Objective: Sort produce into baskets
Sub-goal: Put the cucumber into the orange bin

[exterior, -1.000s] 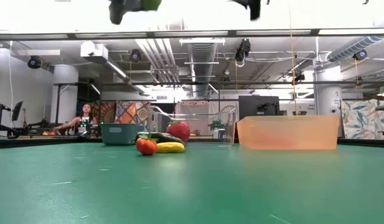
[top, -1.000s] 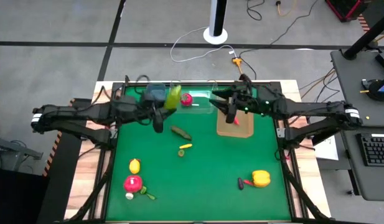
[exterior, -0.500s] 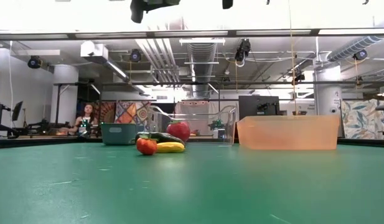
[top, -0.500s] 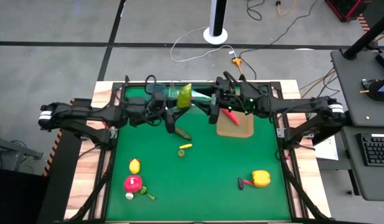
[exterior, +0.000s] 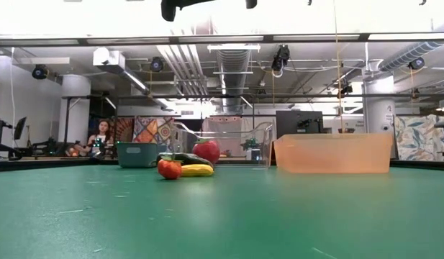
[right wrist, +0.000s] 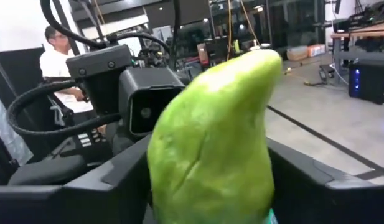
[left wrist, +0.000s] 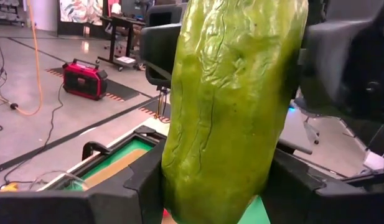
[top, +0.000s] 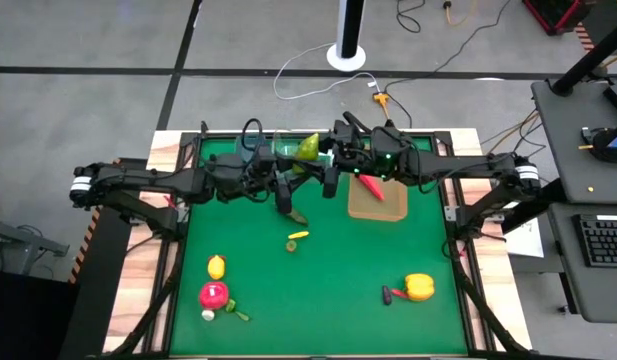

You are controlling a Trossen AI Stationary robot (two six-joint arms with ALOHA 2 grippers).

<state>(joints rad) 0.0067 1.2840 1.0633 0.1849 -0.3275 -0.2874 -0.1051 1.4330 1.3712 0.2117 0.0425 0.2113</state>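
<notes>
Green pear (top: 308,147) gripped between left hand (top: 292,165) and right hand (top: 326,160), lower end hidden by fingers.

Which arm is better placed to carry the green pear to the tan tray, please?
Probably the right: the right gripper is at the green pear and next to the tan tray, while the left gripper, gripping it, sits farther away.

text: none legible | labels, brands, numbers, signs — none readable in any view
</notes>
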